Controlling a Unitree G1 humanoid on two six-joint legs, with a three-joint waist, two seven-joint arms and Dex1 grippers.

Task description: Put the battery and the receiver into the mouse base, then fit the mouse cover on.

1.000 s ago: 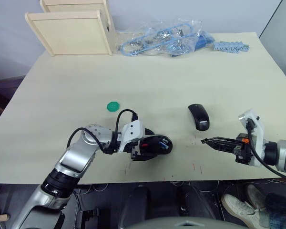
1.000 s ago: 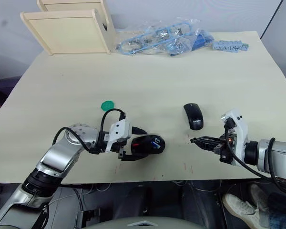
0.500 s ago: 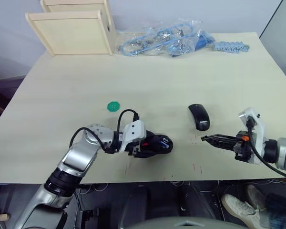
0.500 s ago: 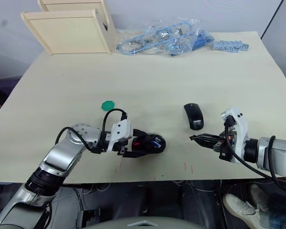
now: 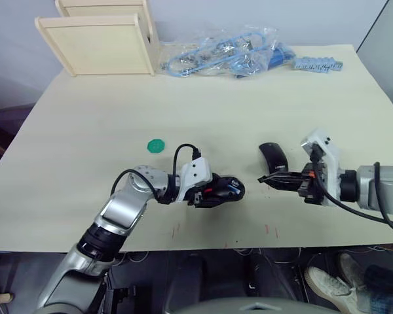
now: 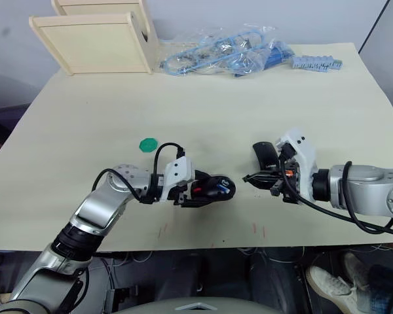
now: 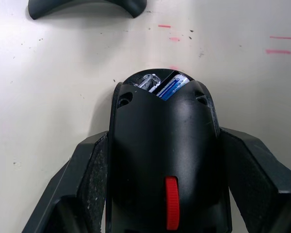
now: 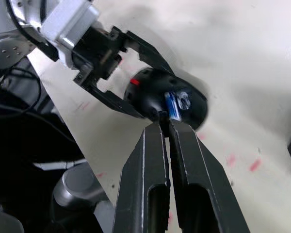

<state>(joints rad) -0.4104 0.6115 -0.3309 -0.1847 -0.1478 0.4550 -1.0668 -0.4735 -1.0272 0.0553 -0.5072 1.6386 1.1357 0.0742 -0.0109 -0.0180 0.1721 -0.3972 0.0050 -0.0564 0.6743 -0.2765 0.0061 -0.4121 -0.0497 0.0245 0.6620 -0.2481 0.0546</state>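
In the head views, the left gripper (image 5: 213,191) clamped the mouse base (image 5: 221,190) and had carried it rightward along the surface (image 5: 249,104) since a second earlier. The right gripper (image 5: 268,180) had swung in from the right, now beside the mouse cover (image 5: 273,159).

The left wrist view showed the battery (image 7: 170,86) already seated in the base.

In the right wrist view, the right gripper's fingers (image 8: 184,160) were pressed nearly together, aimed at the battery bay; whether they pinched the receiver was unclear. Insertion seemed next.

Pale wooden table (image 5: 203,98); grey wall (image 5: 13,59) behind (dark floor below)
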